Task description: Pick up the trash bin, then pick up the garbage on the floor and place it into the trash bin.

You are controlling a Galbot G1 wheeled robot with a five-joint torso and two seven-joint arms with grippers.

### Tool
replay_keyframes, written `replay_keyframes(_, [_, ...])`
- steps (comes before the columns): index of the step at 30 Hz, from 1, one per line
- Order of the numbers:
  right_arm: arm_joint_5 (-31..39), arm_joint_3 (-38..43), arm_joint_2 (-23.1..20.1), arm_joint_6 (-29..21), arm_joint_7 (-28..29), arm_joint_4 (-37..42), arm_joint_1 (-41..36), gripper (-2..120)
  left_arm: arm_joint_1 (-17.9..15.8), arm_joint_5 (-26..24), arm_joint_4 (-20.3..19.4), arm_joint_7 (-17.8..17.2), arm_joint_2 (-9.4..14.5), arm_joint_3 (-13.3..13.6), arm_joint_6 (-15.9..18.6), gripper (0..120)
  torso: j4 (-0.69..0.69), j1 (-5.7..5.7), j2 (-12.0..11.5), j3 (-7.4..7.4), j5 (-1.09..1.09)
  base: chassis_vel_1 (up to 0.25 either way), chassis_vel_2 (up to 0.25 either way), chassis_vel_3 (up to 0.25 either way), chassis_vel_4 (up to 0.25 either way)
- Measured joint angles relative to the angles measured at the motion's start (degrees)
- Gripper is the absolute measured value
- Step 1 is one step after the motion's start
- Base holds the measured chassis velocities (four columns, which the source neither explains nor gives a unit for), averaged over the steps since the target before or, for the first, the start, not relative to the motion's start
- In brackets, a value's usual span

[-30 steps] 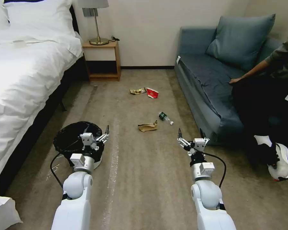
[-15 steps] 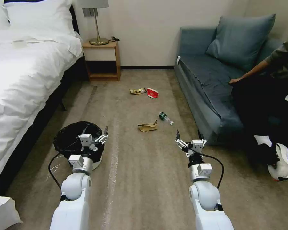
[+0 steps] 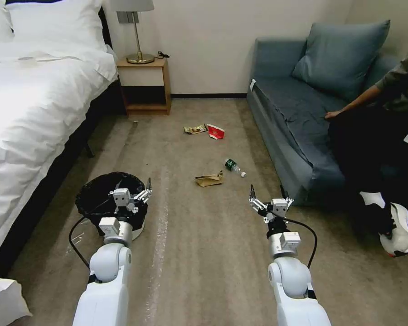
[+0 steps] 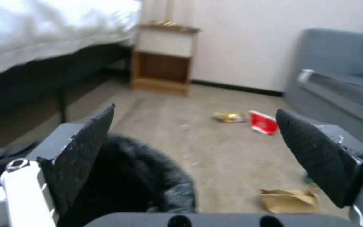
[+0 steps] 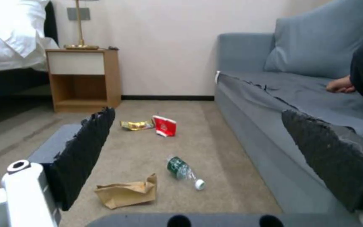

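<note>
Over trash bin point(image 3: 95, 197): left end effector point(image 3: 133, 189), fingers spread.

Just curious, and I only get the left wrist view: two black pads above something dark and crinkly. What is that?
Observer: That is the trash bin, white with a black bag lining; the left pincer hangs open over its rim.
Operator: And the other arm?
Observer: The right pincer is open too, above bare carpet close to the sofa.
Operator: Any litter I'm missing?
Observer: A green-labelled bottle lies right beside the brown paper bag.
</note>
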Motion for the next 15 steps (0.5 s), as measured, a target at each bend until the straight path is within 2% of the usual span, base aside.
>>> replay_keyframes(2, [0.00,-0.01,0.04,0.13,-0.02,-0.20,0.01,100,-0.29,-2.65,-1.00,-5.65,0.00,0.36,2.77,100,0.00,0.00,0.00,0.00,0.00,0.000,0.000,0.000,0.000])
replay_keyframes(3, [0.00,-0.01,0.04,0.13,-0.02,-0.20,0.01,100,-0.29,-2.65,-1.00,-5.65,0.00,0.36,2.77,100,0.00,0.00,0.00,0.00,0.00,0.000,0.000,0.000,0.000])
replay_keyframes(5, [-0.02,-0.03,0.09,0.25,-0.04,-0.35,-0.03,100,-1.06,-3.01,-0.93,-12.10,-0.01,0.13,4.06,100,0.00,0.00,0.00,0.00,0.00,0.000,0.000,0.000,0.000])
replay_keyframes(6, [-0.02,-0.03,0.09,0.25,-0.04,-0.35,-0.03,100,-1.06,-3.01,-0.93,-12.10,-0.01,0.13,4.06,100,0.00,0.00,0.00,0.00,0.00,0.000,0.000,0.000,0.000])
replay_keyframes(8, [-0.08,-0.03,0.15,0.47,-0.07,-0.48,-0.09,100,-1.91,-3.19,-0.13,-17.41,-0.14,-0.37,4.54,100,0.00,0.00,0.00,0.00,0.00,0.000,0.000,0.000,0.000])
replay_keyframes(9, [-0.08,-0.03,0.15,0.47,-0.07,-0.48,-0.09,100,-1.91,-3.19,-0.13,-17.41,-0.14,-0.37,4.54,100,0.00,0.00,0.00,0.00,0.00,0.000,0.000,0.000,0.000])
replay_keyframes(11, [-0.28,-0.05,0.22,0.72,-0.12,-0.68,-0.47,100,-3.02,-5.24,0.72,-22.72,-0.21,-0.82,5.26,100,0.00,0.00,0.00,0.00,-0.01,0.000,0.000,0.000,0.000])
replay_keyframes(12, [-0.28,-0.05,0.22,0.72,-0.12,-0.68,-0.47,100,-3.02,-5.24,0.72,-22.72,-0.21,-0.82,5.26,100,0.00,0.00,0.00,0.00,-0.01,0.000,0.000,0.000,0.000])
replay_keyframes(15, [-0.65,0.00,0.14,1.23,-0.14,-0.94,-0.79,100,-4.84,-7.54,1.36,-27.96,0.02,-2.15,6.86,100,0.00,0.00,0.00,0.00,-0.01,0.000,0.000,0.000,0.000])
